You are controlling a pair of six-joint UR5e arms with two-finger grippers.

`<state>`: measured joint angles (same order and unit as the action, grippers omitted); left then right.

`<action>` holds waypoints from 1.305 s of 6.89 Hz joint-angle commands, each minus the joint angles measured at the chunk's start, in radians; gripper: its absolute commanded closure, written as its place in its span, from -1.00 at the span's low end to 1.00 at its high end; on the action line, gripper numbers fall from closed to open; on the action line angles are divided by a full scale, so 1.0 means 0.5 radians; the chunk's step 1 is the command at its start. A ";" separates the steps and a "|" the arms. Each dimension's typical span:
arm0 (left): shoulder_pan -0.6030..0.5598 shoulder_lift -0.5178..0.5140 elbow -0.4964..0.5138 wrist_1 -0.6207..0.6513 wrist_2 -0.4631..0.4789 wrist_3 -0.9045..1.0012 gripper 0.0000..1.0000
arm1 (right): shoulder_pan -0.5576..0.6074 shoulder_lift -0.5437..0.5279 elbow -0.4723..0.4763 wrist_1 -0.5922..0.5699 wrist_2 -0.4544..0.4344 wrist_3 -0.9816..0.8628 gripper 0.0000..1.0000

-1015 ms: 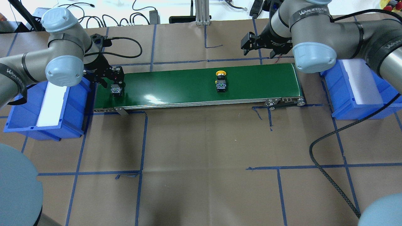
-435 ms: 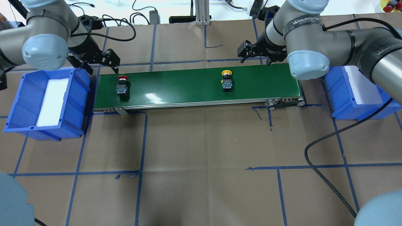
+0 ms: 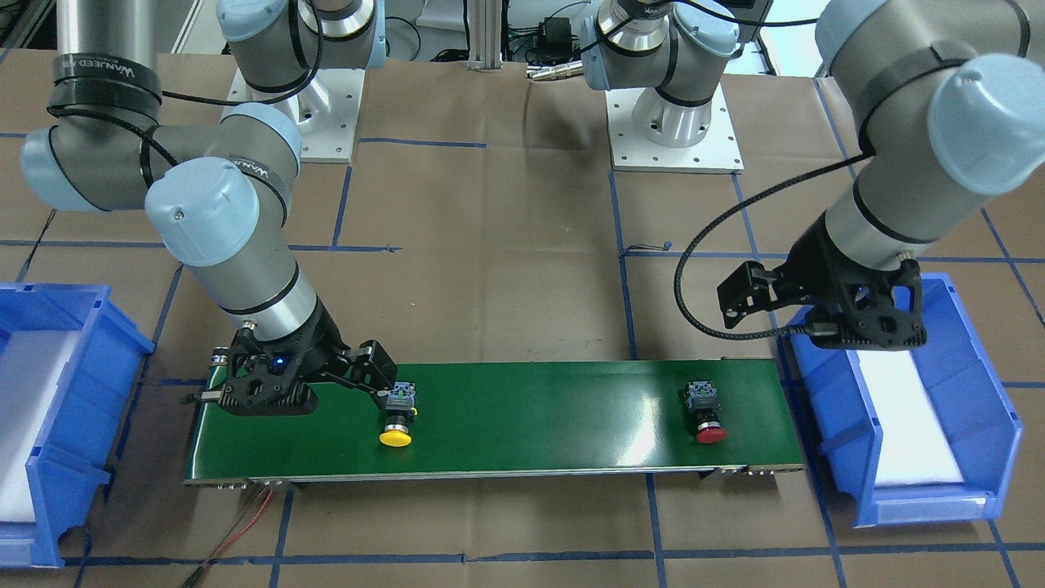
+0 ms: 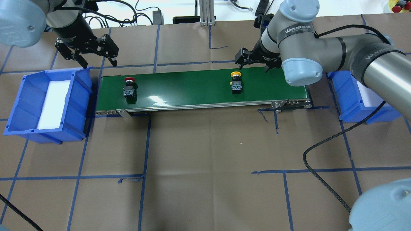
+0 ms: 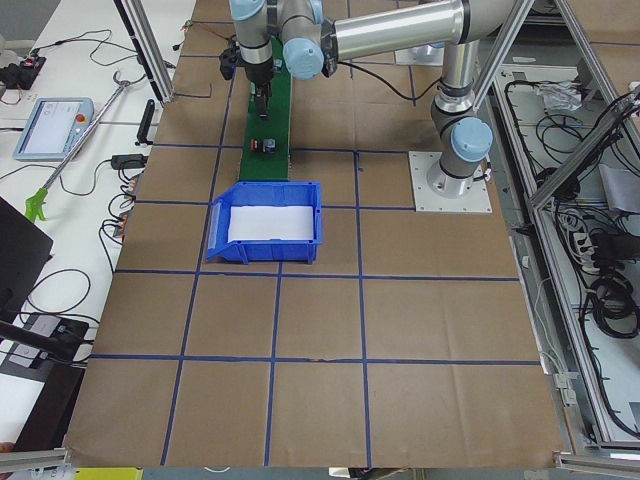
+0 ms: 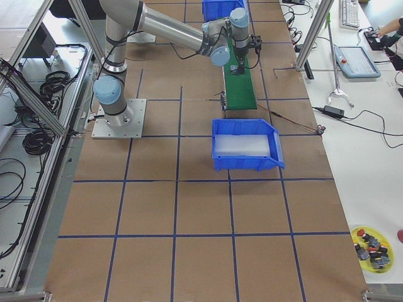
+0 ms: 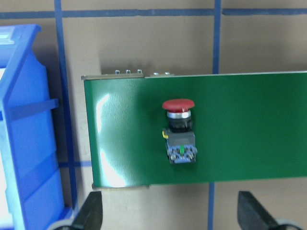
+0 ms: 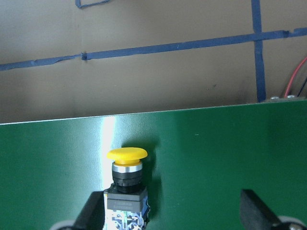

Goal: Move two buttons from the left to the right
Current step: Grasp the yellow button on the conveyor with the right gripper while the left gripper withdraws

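While angled down, R gripper [image 4: 253, 63] hovers beside yellow btn [image 4: 236, 82].

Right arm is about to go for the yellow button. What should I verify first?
1. Right gripper open: ok, jaws wide apart.
2. Yellow button centred in the jaws: not ok, it sits towards one side in the wrist view.
3. Button free on the green belt: ok, nothing touches it.
4. Left gripper clear of the red button: ok, open, off the belt.
5. Right bin ready: ok, only white foam shows inside.
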<state>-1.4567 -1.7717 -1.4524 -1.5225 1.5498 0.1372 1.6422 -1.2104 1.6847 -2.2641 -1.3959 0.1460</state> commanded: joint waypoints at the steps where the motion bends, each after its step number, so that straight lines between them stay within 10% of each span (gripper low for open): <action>1: -0.121 0.232 -0.071 -0.127 0.036 -0.081 -1.00 | 0.029 0.037 -0.004 -0.012 -0.003 0.003 -0.99; 9: -0.124 0.371 -0.280 -0.039 0.091 -0.124 -1.00 | 0.060 0.175 -0.028 -0.049 -0.279 0.003 -0.97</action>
<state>-1.5182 -1.5820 -1.5942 -1.5574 1.5986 0.0776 1.6716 -1.1317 1.6749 -2.2887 -1.5122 0.1483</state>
